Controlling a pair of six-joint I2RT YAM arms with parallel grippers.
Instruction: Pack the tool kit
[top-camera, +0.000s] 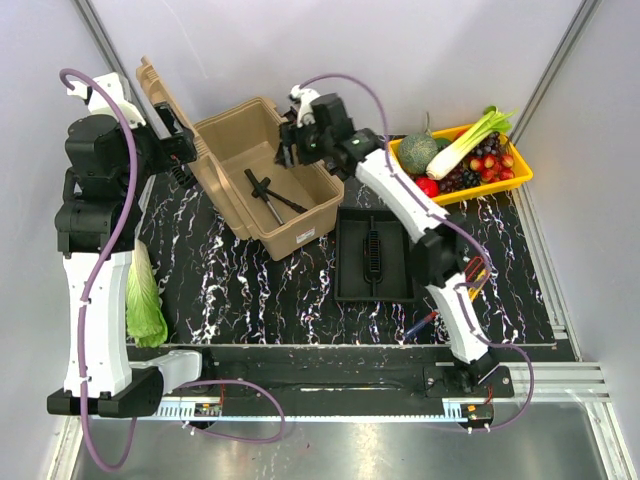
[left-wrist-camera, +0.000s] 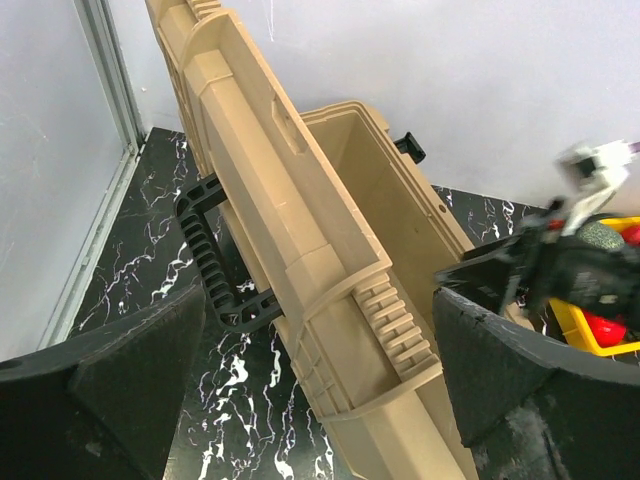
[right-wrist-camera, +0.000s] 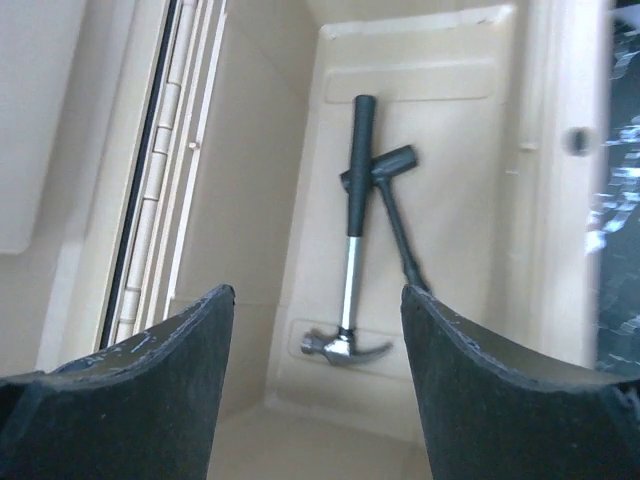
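Note:
The tan toolbox (top-camera: 285, 205) stands open at the back of the table, its ribbed lid (top-camera: 160, 100) raised to the left. A hammer (right-wrist-camera: 350, 270) and a black-handled tool (right-wrist-camera: 392, 205) lie crossed on the box floor (top-camera: 270, 195). My right gripper (top-camera: 290, 150) hangs open and empty over the box interior (right-wrist-camera: 315, 330). My left gripper (top-camera: 185, 150) is open, its fingers either side of the raised lid (left-wrist-camera: 330, 300) near the black handle (left-wrist-camera: 215, 260). The black inner tray (top-camera: 375, 255) lies on the table right of the box.
A yellow tray of vegetables (top-camera: 465, 155) sits at the back right. A lettuce leaf (top-camera: 145, 295) lies by the left arm. A blue-handled tool (top-camera: 420, 325) and red-handled pliers (top-camera: 476, 275) lie near the right arm. Walls close in the back and sides.

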